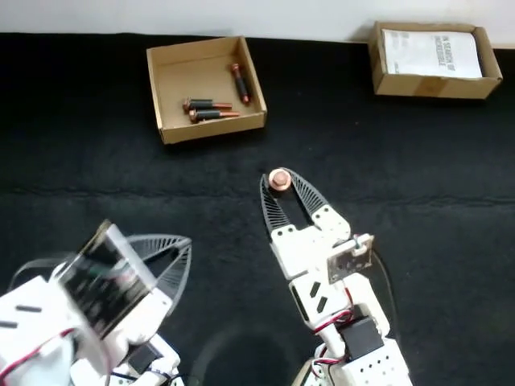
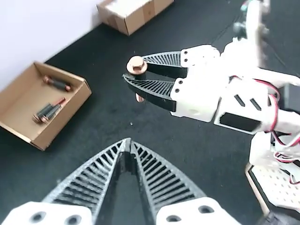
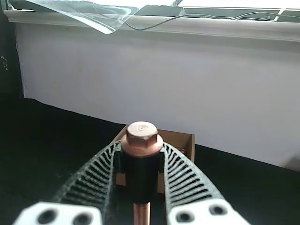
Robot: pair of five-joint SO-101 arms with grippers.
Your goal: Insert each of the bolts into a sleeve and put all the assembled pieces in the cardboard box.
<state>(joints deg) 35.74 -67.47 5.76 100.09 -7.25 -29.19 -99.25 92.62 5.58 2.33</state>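
Near the box [image 1: 211,131], right hand [image 1: 278,185] clasping upright bolt [image 3: 142,138]

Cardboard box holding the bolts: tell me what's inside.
Inside the cardboard box lie three assembled pieces: a pair side by side and a third piece apart near one wall. In the right wrist view the held bolt covers most of its inside.

Mostly hidden behind copper hex-headed bolt [image 3: 142,136] and black cylindrical sleeve [image 3: 140,173]: shallow brown cardboard box [image 3: 181,140]. Blurred and cropped at the edge: white left arm [image 1: 72,322].

Overhead view and left wrist view down onto table [image 1: 451,161]; right wrist view low, toward the cardboard box [image 1: 185,76].
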